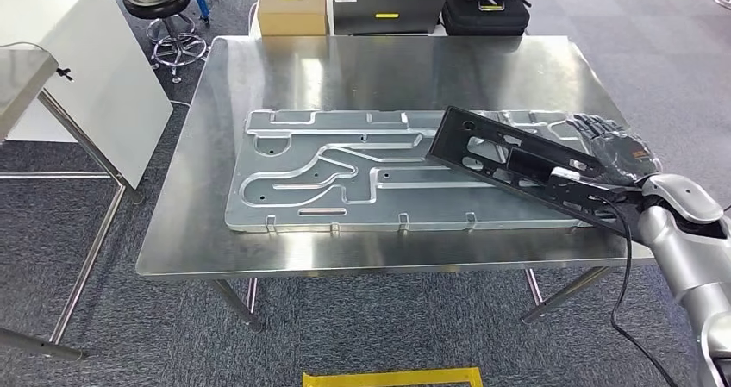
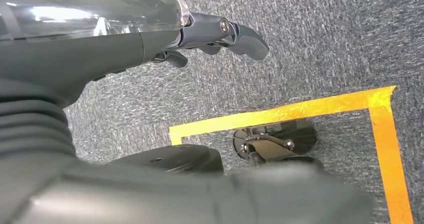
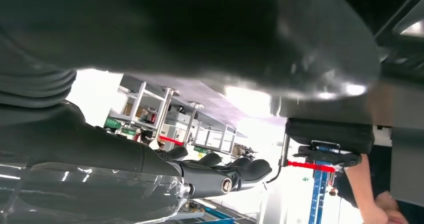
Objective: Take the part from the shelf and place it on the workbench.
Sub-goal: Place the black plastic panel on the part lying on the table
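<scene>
A long black part [image 1: 509,159] with cut-out windows lies slanted over the right half of the steel workbench [image 1: 362,68], above a large grooved metal plate [image 1: 345,176]. My right hand [image 1: 616,150] is open at the part's right end, fingers stretched out beyond its far edge. Whether the part touches the plate, I cannot tell. In the right wrist view the dark blur close over the fingers is the right hand's own body. My left hand [image 2: 150,39] hangs over grey carpet with its fingers [image 2: 235,32] stretched out and holding nothing.
Behind the workbench stand a cardboard box [image 1: 293,5], a grey case [image 1: 392,6] and a black case [image 1: 485,12]. A stool [image 1: 159,3], a white panel [image 1: 95,77] and another table [image 1: 21,77] are at left. Yellow floor tape [image 1: 392,377] marks the near side. A person's arm [image 3: 370,194] is nearby.
</scene>
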You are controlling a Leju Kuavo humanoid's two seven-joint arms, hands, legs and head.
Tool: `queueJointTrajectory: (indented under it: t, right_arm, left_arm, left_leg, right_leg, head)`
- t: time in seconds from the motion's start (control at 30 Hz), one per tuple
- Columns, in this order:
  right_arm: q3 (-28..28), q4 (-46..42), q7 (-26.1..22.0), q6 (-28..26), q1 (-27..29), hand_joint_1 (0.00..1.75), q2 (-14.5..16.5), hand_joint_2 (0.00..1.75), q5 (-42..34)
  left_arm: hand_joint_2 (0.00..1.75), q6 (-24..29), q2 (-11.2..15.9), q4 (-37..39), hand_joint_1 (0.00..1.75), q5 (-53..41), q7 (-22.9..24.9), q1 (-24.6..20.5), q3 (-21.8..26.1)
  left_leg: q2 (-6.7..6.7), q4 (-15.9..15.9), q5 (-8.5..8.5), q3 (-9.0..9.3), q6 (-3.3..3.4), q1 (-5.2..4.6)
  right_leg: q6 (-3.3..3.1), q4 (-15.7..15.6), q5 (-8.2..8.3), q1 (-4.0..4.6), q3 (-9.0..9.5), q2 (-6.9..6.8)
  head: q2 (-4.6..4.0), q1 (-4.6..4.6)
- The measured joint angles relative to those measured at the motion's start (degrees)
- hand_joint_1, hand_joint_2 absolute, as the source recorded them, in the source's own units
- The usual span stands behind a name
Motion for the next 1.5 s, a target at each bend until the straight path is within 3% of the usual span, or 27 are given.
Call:
queueJointTrajectory:
  t: [0.07, 0.17, 0.2, 0.27, 0.33, 0.37, 0.4, 0.43, 0.5, 0.53, 0.63, 0.7, 0.77, 0.8, 0.83, 0.87, 0.9, 1.0, 1.03, 1.13, 1.2, 1.3, 1.33, 1.37, 1.4, 1.47, 1.5]
  right_arm:
    - [-0.1, 0.0, 0.0, 0.0, 0.0, 0.00, 0.0, 0.00, 0.0]
    - [-0.2, -0.1, 0.0, 0.0, -0.1, 0.00, 0.1, 0.00, 0.0]
    - [-0.3, -0.1, 0.0, 0.0, -0.1, 0.00, 0.1, 0.00, 0.0]
    - [-0.3, -0.2, 0.0, 0.0, -0.1, 0.00, 0.2, 0.00, 0.0]
    - [-0.3, -0.2, 0.2, -0.1, 0.1, 0.00, 0.4, 0.00, -0.1]
    - [-0.4, -0.3, 0.4, -0.2, 0.4, 0.00, 0.5, 0.00, -0.2]
    - [-0.6, -0.5, 0.6, -0.4, 0.8, 0.00, 0.6, 0.00, -0.4]
    - [-0.9, -0.9, 0.8, -0.6, 1.5, 0.00, 0.6, 0.00, -0.7]
    - [-2.2, -2.8, 1.2, -1.2, 3.9, 0.00, 0.5, 0.00, -1.5]
    - [-3.1, -4.2, 1.4, -1.5, 5.5, 0.00, 0.4, 0.00, -2.0]
    - [-6.5, -10.0, 3.0, -2.2, 11.5, 0.00, -0.1, 0.00, -2.4]
    - [-9.2, -14.0, 4.7, -2.4, 14.9, 0.00, -0.4, 0.00, -0.8]
    - [-11.7, -17.5, 6.4, -2.5, 17.7, 0.00, -0.5, 0.00, 1.2]
    - [-12.9, -19.0, 7.0, -2.5, 18.9, 0.00, -0.5, 0.00, 2.0]
    - [-14.0, -20.4, 7.4, -2.5, 20.1, 0.00, -0.5, 0.00, 2.6]
    - [-14.9, -21.8, 7.7, -2.5, 21.2, 0.00, -0.5, 0.00, 3.0]
    - [-15.9, -23.1, 7.9, -2.5, 22.0, 0.00, -0.5, 0.00, 3.2]
    - [-18.4, -26.2, 7.8, -2.2, 23.2, 0.00, -0.5, 0.00, 3.8]
    - [-19.1, -26.9, 7.6, -2.1, 23.2, 0.00, -0.5, 0.00, 4.1]
    - [-20.0, -27.6, 7.0, -1.6, 22.2, 0.00, -0.5, 0.00, 5.5]
    - [-20.1, -28.0, 6.9, -1.7, 21.9, 0.00, -0.4, 0.00, 6.3]
    - [-20.4, -28.7, 6.7, -2.1, 21.7, 0.00, -0.1, 0.00, 7.1]
    - [-20.4, -28.7, 6.6, -2.1, 21.4, 0.00, 0.0, 0.00, 7.3]
    - [-20.4, -28.6, 6.3, -2.0, 20.8, 0.00, 0.1, 0.00, 7.4]
    - [-20.4, -28.3, 6.1, -2.0, 20.0, 0.00, 0.2, 0.00, 7.5]
    - [-20.3, -27.7, 5.6, -2.2, 18.4, 0.00, 0.2, 0.00, 7.4]
    - [-20.3, -27.5, 5.4, -2.4, 17.9, 0.00, 0.1, 0.00, 7.3]
  left_arm:
    - [0.00, 0.0, 0.0, 0.0, 0.00, 0.0, 0.0, 0.0, 0.0]
    - [0.00, 0.0, 0.0, 0.0, 0.00, 0.0, 0.0, 0.0, 0.0]
    - [0.00, 0.0, 0.0, 0.0, 0.00, 0.0, 0.0, 0.0, 0.0]
    - [0.00, 0.0, 0.0, 0.0, 0.00, 0.0, 0.1, 0.0, 0.0]
    - [0.00, 0.0, 0.0, 0.0, 0.00, 0.2, 0.2, 0.1, 0.0]
    - [0.00, 0.0, 0.0, 0.0, 0.00, 0.4, 0.3, 0.1, 0.0]
    - [0.00, 0.0, 0.0, 0.0, 0.00, 0.5, 0.4, 0.1, 0.0]
    - [0.00, 0.0, 0.0, 0.0, 0.00, 0.7, 0.4, 0.1, 0.0]
    - [0.00, -0.1, 0.0, 0.0, 0.00, 1.0, 0.5, 0.1, 0.1]
    - [0.00, -0.1, 0.0, 0.0, 0.00, 1.2, 0.5, 0.2, 0.2]
    - [0.00, -0.2, 0.1, 0.0, 0.00, 1.6, 0.5, 0.6, 0.4]
    - [0.00, -0.2, 0.1, 0.0, 0.00, 1.8, 0.5, 0.7, 0.6]
    - [0.00, -0.3, 0.1, 0.0, 0.00, 1.8, 0.5, 0.8, 0.7]
    - [0.00, -0.4, 0.1, 0.0, 0.00, 1.7, 0.5, 0.8, 0.7]
    - [0.00, -0.4, 0.1, 0.0, 0.00, 1.7, 0.5, 0.8, 0.7]
    - [0.00, -0.5, 0.1, 0.0, 0.00, 1.7, 0.6, 0.7, 0.7]
    - [0.00, -0.5, 0.1, 0.0, 0.00, 1.7, 0.6, 0.7, 0.7]
    - [0.00, -0.5, 0.1, 0.0, 0.00, 1.9, 0.6, 0.6, 0.7]
    - [0.00, -0.4, 0.1, 0.0, 0.00, 2.0, 0.6, 0.6, 0.7]
    - [0.00, -0.2, 0.1, 0.0, 0.00, 2.5, 0.5, 0.7, 1.1]
    - [0.00, -0.2, 0.1, 0.0, 0.00, 2.7, 0.5, 0.8, 1.2]
    - [0.00, 0.0, 0.1, 0.0, 0.00, 3.0, 0.3, 0.9, 1.3]
    - [0.00, 0.1, 0.1, 0.0, 0.00, 3.2, 0.2, 0.9, 1.4]
    - [0.00, 0.2, 0.1, 0.0, 0.00, 3.4, 0.1, 0.9, 1.4]
    - [0.00, 0.4, 0.1, 0.0, 0.00, 3.6, 0.0, 0.9, 1.5]
    - [0.00, 0.7, 0.1, 0.0, 0.00, 4.0, 0.0, 0.8, 1.6]
    - [0.00, 0.9, 0.1, 0.0, 0.00, 4.1, 0.0, 0.7, 1.7]
  left_leg:
    - [-0.01, -0.1, 0.00, -0.03, -0.57, -0.12]
    - [0.05, 1.4, -1.28, -0.53, -1.51, -0.18]
    - [0.08, 3.8, -2.75, -1.54, -1.77, -0.13]
    - [0.09, 11.4, -6.54, -4.99, -2.15, 0.10]
    - [0.10, 16.4, -7.90, -7.43, -2.36, 0.27]
    - [0.10, 15.8, -6.93, -7.15, -2.36, 0.32]
    - [0.10, 12.9, -5.07, -5.75, -2.29, 0.36]
    - [0.10, 8.8, -2.96, -3.73, -2.14, 0.38]
    - [0.06, 2.0, -0.51, -0.30, -1.71, 0.32]
    - [0.00, 0.5, -0.24, 0.43, -1.48, 0.26]
    - [-0.14, -0.2, -0.06, 0.58, -0.51, 0.28]
    - [-0.06, -0.6, 0.39, 0.45, 0.23, 0.44]
    - [0.05, -0.7, 0.67, 0.08, 0.63, 0.34]
    - [0.08, -0.7, 0.79, -0.13, 0.71, 0.28]
    - [0.10, -0.6, 0.92, -0.35, 0.75, 0.24]
    - [0.11, -0.5, 1.04, -0.60, 0.72, 0.22]
    - [0.11, -0.4, 1.15, -0.83, 0.64, 0.22]
    - [0.09, 0.1, 1.53, -1.34, 0.08, 0.08]
    - [0.08, 0.1, 1.73, -1.42, -0.22, 0.01]
    - [0.09, 0.1, 2.34, -1.73, -1.35, -0.08]
    - [0.11, 2.2, 0.03, -2.71, -1.96, -0.06]
    - [0.14, 12.5, -7.54, -5.75, -2.47, 0.09]
    - [0.14, 15.3, -8.70, -6.21, -2.54, 0.11]
    - [0.14, 16.4, -8.59, -5.82, -2.53, 0.12]
    - [0.14, 15.3, -7.46, -4.39, -2.43, 0.12]
    - [0.13, 7.9, -4.92, 1.01, -1.91, 0.08]
    - [0.12, 3.8, -4.44, 3.67, -1.60, -0.01]
  right_leg:
    - [-0.69, -1.0, 0.02, 0.35, 0.35, 0.05]
    - [-1.79, -1.6, 0.35, -0.14, 0.69, -0.05]
    - [-2.08, -1.8, 0.44, -0.29, 0.82, -0.10]
    - [-2.32, -1.8, 0.41, -0.21, 0.83, -0.14]
    - [-2.35, -1.8, 0.36, -0.17, 0.84, -0.14]
    - [-2.29, -1.8, 0.32, -0.17, 0.91, -0.13]
    - [-2.19, -1.7, 0.24, -0.18, 1.05, -0.12]
    - [-2.02, -1.7, 0.11, -0.19, 1.20, -0.12]
    - [-1.53, -1.4, -0.14, 0.05, 1.32, -0.15]
    - [-1.23, -1.3, -0.19, 0.15, 1.32, -0.20]
    - [-0.26, -1.3, -0.46, 0.07, 1.34, -0.34]
    - [0.23, 1.5, -3.12, -0.13, 0.27, -0.26]
    - [0.59, 8.4, -7.59, -0.26, -2.40, -0.16]
    - [0.72, 11.9, -9.15, -0.28, -3.66, -0.14]
    - [0.82, 13.9, -9.68, -0.31, -4.20, -0.14]
    - [0.86, 13.9, -9.10, -0.33, -3.74, -0.15]
    - [0.85, 11.6, -7.68, -0.36, -2.18, -0.15]
    - [0.33, 0.7, -3.91, -0.19, 4.33, -0.08]
    - [-0.01, -1.0, -3.60, -0.02, 5.21, -0.01]
    - [-1.27, -1.6, -2.86, 0.14, 4.67, 0.04]
    - [-2.14, -1.9, -1.96, -0.12, 4.00, -0.14]
    - [-2.75, -2.0, -0.62, -0.11, 2.32, -0.34]
    - [-2.74, -1.9, -0.15, -0.07, 1.66, -0.36]
    - [-2.71, -1.8, 0.30, -0.03, 0.97, -0.36]
    - [-2.64, -1.6, 0.72, -0.01, 0.29, -0.32]
    - [-2.36, -1.2, 1.39, 0.07, -0.78, -0.25]
    - [-2.12, -1.0, 1.67, 0.14, -1.13, -0.26]
  head:
    - [0.00, 0.00]
    - [0.00, -0.01]
    - [0.00, -0.01]
    - [0.00, -0.01]
    - [0.00, -0.01]
    - [0.00, -0.01]
    - [0.00, -0.01]
    - [0.00, -0.01]
    - [0.00, -0.01]
    - [0.00, -0.01]
    - [0.00, 0.00]
    - [0.00, 0.00]
    - [0.00, 0.00]
    - [0.00, 0.00]
    - [0.00, 0.00]
    - [0.00, 0.00]
    - [0.00, 0.00]
    - [0.00, 0.00]
    - [0.00, 0.00]
    - [0.00, -0.01]
    - [0.00, 0.00]
    - [0.00, -0.01]
    - [0.00, -0.01]
    - [0.00, -0.01]
    - [0.00, -0.01]
    - [0.00, -0.02]
    - [0.00, -0.02]
